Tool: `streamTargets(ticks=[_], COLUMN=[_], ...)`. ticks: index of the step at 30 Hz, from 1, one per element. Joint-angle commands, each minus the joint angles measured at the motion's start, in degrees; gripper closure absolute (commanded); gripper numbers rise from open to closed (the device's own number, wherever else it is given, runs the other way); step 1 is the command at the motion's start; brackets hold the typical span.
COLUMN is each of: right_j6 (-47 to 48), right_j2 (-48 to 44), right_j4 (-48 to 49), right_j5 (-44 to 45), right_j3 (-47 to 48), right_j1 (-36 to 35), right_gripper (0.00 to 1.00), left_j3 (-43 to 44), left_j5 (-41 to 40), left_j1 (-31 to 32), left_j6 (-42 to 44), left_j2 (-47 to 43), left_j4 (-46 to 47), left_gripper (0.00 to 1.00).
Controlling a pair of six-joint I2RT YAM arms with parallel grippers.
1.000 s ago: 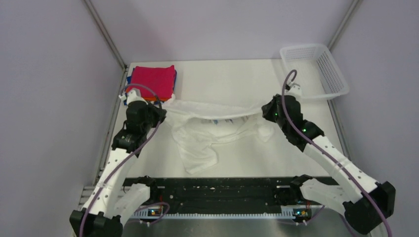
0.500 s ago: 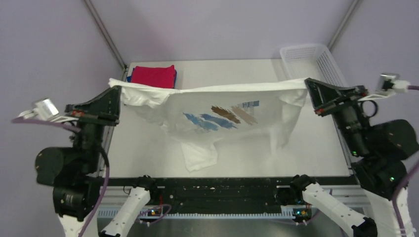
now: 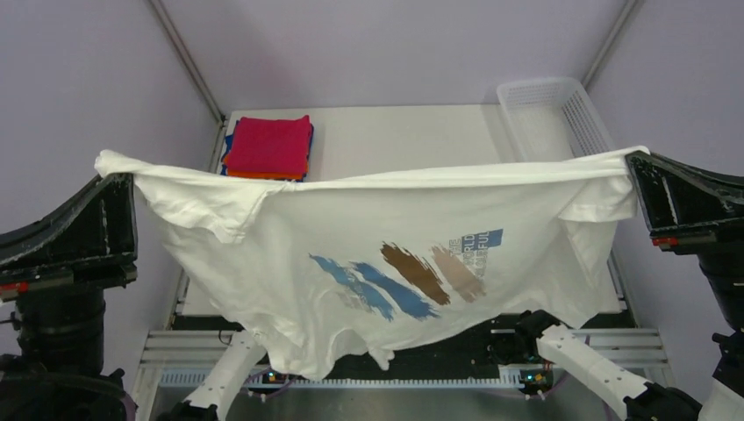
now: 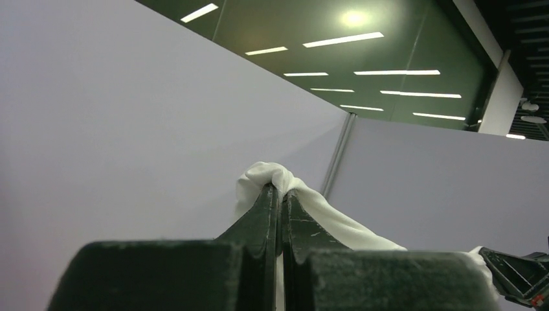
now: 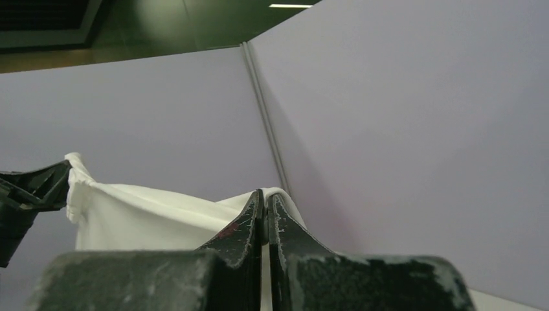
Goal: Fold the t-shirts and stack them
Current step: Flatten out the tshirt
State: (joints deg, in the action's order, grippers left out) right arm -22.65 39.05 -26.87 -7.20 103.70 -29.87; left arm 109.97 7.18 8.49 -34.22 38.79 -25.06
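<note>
A white t-shirt with blue and brown brush-stroke stripes hangs spread wide in the air, high above the table. My left gripper is shut on its left shoulder corner, and my right gripper is shut on its right corner. In the left wrist view the cloth bunches over my closed left gripper. The right wrist view shows cloth pinched in my right gripper. A folded stack with a magenta-red shirt on top of orange and blue ones lies at the table's back left.
A white plastic mesh basket stands at the back right of the table. Grey walls close in the left, right and back. The arm bases and a black rail run along the near edge.
Both arms have risen high and moved apart, lifting the white t-shirt from a crumpled heap on the table into a taut spread sheet with its print showing.
</note>
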Motion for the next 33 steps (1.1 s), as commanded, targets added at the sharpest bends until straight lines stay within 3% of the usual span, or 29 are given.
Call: streamTargets(ticks=[1, 5, 8, 13, 15, 19, 21, 22, 23, 24, 25, 26, 28, 33], right_j6=[3.90, 6.62, 9.24, 12.49, 10.50, -0.64, -4.33, -5.00, -5.18, -4.48, -3.26, -2.10, 0.15, 2.53], right_j2=[2.02, 2.44, 4.37, 10.90, 15.20, 28.77, 39.59, 44.25, 47.97, 50.88, 53.00, 54.21, 54.68, 49.74], right_j4=[-1.03, 1.54, 6.20, 18.34, 22.88, 36.29, 43.21, 44.61, 44.60, 44.21, 43.59, 42.40, 40.17, 35.09], right_j5=[6.92, 15.58, 28.49, 47.59, 46.84, 27.71, 22.01, 20.72, 20.04, 19.82, 20.04, 20.71, 21.61, 16.84], right_j3=[-3.45, -10.76, -19.01, -37.18, -43.70, -54.31, -55.03, -53.45, -51.42, -49.02, -46.81, -44.71, -42.28, -43.61], right_j1=[-0.44, -0.52, -0.51, -0.14, 1.80, 13.16, 17.53, 18.41, 18.92, 19.18, 19.30, 19.32, 19.29, 19.14], right_gripper=[1.00, 1.00, 1.00, 1.00, 1.00, 1.00, 0.98, 0.83, 0.62, 0.44, 0.30, 0.21, 0.09, 0.04], left_j3=[-0.76, -3.48, -6.00, -18.27, -23.21, -22.11, -15.03, -9.71, -3.39, 3.30, 11.11, 14.20, 13.24, -1.77], left_j5=[-3.03, -6.46, -9.99, -16.04, -18.52, -19.07, -20.38, -20.50, -20.41, -20.00, -19.35, -18.41, -16.87, -14.22], left_j1=[-0.71, -0.76, -0.76, -0.74, -0.76, -0.75, -0.84, -0.84, -0.84, -0.84, -0.78, -0.72, -0.59, 0.04], left_j6=[2.00, 4.62, 7.68, 12.94, 13.29, 12.40, 12.10, 12.23, 12.10, 11.59, 11.19, 10.82, 10.21, 8.09], left_j2=[8.75, 16.09, 22.62, 33.18, 38.82, 58.11, 69.23, 75.34, 80.66, 85.86, 89.60, 91.78, 91.60, 81.35], left_j4=[0.22, 2.62, 4.87, 11.32, 15.65, 18.71, 15.81, 12.66, 8.54, 3.61, -0.01, -1.76, -0.21, 8.93], left_gripper=[1.00, 1.00, 1.00, 1.00, 1.00, 1.00, 0.85, 0.67, 0.42, 0.25, 0.10, 0.03, 0.01, 0.01])
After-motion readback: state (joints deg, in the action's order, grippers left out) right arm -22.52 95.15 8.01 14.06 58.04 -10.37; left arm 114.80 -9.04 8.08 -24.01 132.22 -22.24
